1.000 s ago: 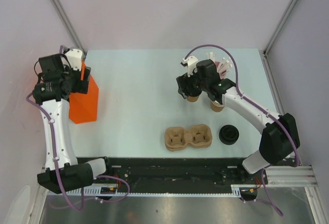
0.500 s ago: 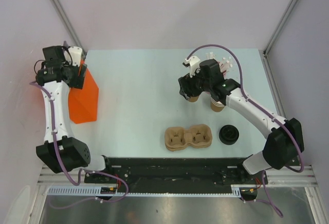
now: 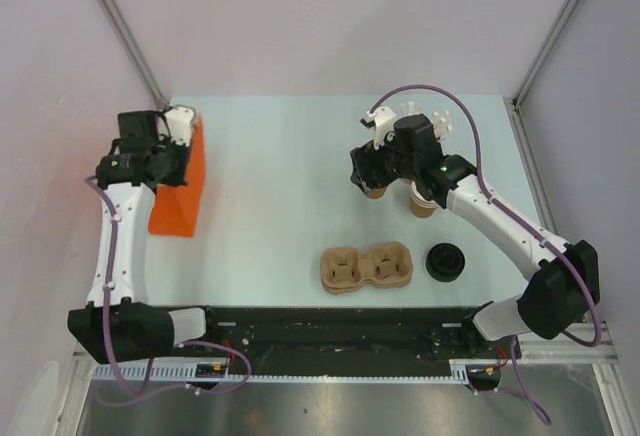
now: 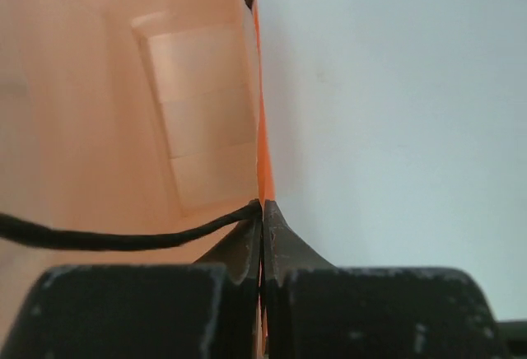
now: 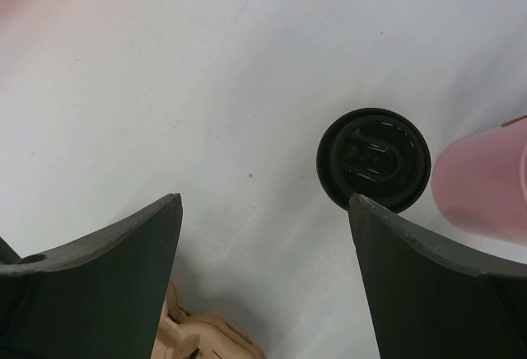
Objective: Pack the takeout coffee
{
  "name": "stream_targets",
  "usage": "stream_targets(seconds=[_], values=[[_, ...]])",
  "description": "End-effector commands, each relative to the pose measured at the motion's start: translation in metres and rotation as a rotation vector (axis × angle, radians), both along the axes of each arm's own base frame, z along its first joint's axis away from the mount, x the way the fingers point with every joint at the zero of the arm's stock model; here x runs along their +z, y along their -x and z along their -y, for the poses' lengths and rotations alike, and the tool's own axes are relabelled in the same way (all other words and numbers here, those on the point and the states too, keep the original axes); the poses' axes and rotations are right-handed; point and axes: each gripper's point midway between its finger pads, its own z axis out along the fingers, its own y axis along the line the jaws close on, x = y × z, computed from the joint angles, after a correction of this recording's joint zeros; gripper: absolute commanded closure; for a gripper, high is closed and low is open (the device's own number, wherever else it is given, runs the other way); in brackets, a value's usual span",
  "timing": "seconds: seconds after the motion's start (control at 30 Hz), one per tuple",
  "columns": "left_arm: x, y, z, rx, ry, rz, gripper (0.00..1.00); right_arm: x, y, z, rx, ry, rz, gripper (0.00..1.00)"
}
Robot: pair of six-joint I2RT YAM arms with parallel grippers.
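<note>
**Top external: left tool pinches bag rim, right tool open by the coffee**

Top external view: the left tool (image 3: 186,151) is at the top edge of the orange bag (image 3: 175,206), on the left side of the bench (image 3: 280,176). Left wrist view: the left tool (image 4: 262,219) has both fingers pressed together on the thin rim of the orange bag (image 4: 99,87). The bag's inside is to the left, with a black cord (image 4: 123,240) running across it.

The right tool (image 3: 368,176) is over the takeout coffee (image 3: 375,192), right of centre, and hides the lid in that view. Right wrist view: the right tool (image 5: 263,202) has its fingers spread wide, with bare bench and the edge of the cup carrier between them. The takeout coffee (image 5: 375,159) shows its black lid from above, ahead and to the right of the gap, untouched. It is just beside the blurred pink straw holder (image 5: 486,186).

The stack of cups (image 3: 423,206) is just right of the coffee. The 2-well cup carrier (image 3: 367,266) is nearer the arm bases, with the loose black lid (image 3: 446,261) just right of it.
</note>
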Motion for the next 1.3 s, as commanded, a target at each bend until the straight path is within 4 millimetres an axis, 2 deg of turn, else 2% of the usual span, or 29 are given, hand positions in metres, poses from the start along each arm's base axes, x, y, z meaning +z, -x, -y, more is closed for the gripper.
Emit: stream_targets(seconds=[0.0, 0.03, 0.13, 0.3, 0.5, 0.57, 0.6, 0.7, 0.9, 0.97, 1.13, 1.27], values=[[0.01, 0.012, 0.077, -0.064, 0.191, 0.03, 1.0, 0.023, 0.006, -0.001, -0.04, -0.065, 0.012, 0.14], [0.007, 0.017, 0.104, -0.097, 0.234, 0.01, 1.0, 0.021, 0.009, -0.005, -0.034, -0.063, 0.006, 0.14], [0.002, 0.023, 0.141, -0.084, 0.348, -0.038, 1.0, 0.018, 0.009, -0.009, -0.041, -0.051, 0.008, 0.14], [-0.001, 0.014, 0.156, 0.046, 0.463, -0.084, 1.0, 0.013, 0.013, -0.021, -0.05, -0.06, -0.009, 0.14], [-0.017, 0.017, 0.194, 0.103, 0.564, -0.193, 1.0, 0.018, 0.013, -0.024, -0.085, -0.083, -0.006, 0.14], [-0.01, 0.015, 0.2, 0.116, 0.603, -0.197, 1.0, 0.02, 0.014, -0.023, -0.094, -0.088, -0.006, 0.14], [0.003, 0.013, 0.205, 0.117, 0.643, -0.181, 1.0, 0.022, 0.015, -0.022, -0.098, -0.089, -0.003, 0.14], [0.025, 0.006, 0.21, 0.097, 0.678, -0.138, 1.0, 0.023, 0.016, -0.021, -0.104, -0.09, -0.003, 0.14], [0.033, 0.01, 0.216, 0.066, 0.699, -0.137, 1.0, 0.023, 0.017, -0.021, -0.099, -0.09, -0.01, 0.14], [0.029, 0.008, 0.212, 0.065, 0.66, -0.125, 1.0, 0.021, 0.019, -0.024, -0.088, -0.087, -0.013, 0.15], [-0.008, 0.017, 0.215, 0.056, 0.596, -0.21, 1.0, 0.008, 0.024, -0.026, -0.068, -0.047, -0.042, 0.15], [-0.006, 0.02, 0.233, -0.008, 0.601, -0.226, 1.0, 0.003, 0.033, -0.031, -0.023, -0.033, -0.063, 0.15]])
